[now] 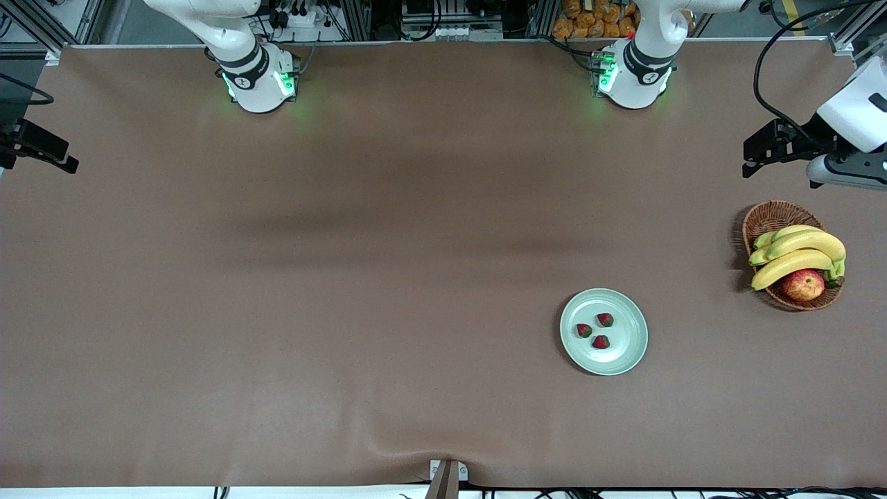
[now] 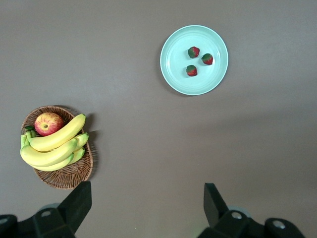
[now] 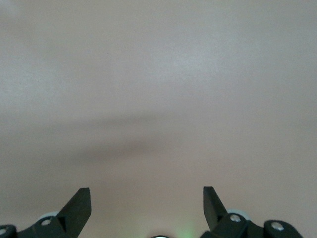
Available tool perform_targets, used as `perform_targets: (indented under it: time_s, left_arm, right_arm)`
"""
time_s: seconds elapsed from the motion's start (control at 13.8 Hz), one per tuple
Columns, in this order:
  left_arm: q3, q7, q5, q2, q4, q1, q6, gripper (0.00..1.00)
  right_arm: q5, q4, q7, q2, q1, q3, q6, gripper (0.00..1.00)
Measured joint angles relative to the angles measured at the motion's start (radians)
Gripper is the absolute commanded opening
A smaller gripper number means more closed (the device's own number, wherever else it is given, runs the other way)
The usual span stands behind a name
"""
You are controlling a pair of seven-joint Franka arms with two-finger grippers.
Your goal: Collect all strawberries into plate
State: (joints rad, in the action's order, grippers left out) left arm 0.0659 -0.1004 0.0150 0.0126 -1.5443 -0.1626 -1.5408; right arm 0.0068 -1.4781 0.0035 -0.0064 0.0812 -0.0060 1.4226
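Strawberries, three tiny dark-red berries with green leafy caps (image 1: 596, 330), all lie inside the round pale mint-green glossy plate (image 1: 627, 353), clustered a bit off its middle, close together but apart from one another. One berry (image 1: 606, 319) lies farthest from the front camera, one (image 1: 584, 330) toward the right arm's end, one (image 1: 601, 342) nearest the camera. Plate sits flat on the brown table cover (image 1: 346, 277), toward the left arm's end of the table.

Left gripper (image 1: 762, 149) hangs high at the left arm's end of the table, above the cover just farther from the front camera than the brown woven wicker basket (image 1: 769, 218); its black fingers (image 2: 74, 206) stand wide apart with nothing between them. Plate and berries are well apart from this claw, nearer the front camera and toward the right arm's end from it; in the left wrist view they show with bare cover in between.

Basket holds a bunch of yellow bananas (image 1: 797, 253) and a red-yellow apple (image 1: 804, 284), near the left claw, well apart from the plate.

Right gripper (image 3: 147, 203) waits over bare brown cover, fingers (image 3: 77, 208) spread wide, empty; it is seen at the left edge of the front view and in its own wrist view, which shows no fruit or plate. White arm bases (image 1: 256, 80) stand along the table edge farthest from the camera.
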Motion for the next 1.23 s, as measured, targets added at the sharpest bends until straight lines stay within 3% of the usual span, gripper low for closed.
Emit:
perform_targets:
  time_s: [0.36,0.58,1.23]
  left_arm:
    - [0.004,-0.002,0.000,0.000,0.015,0.032,-0.003,1.00]
    - [-0.041,-0.015,0.000,0.000,0.026,0.093,-0.003,1.00]
    - [-0.055,0.032,-0.022,0.000,0.049,0.097,0.003,1.00]
  right_arm:
    - [0.000,0.000,0.000,0.000,0.000,0.000,0.000,1.00]
    - [0.000,0.000,0.000,0.000,0.000,0.000,0.000,1.00]
    - [0.000,0.001,0.000,-0.001,0.000,0.000,0.000,1.00]
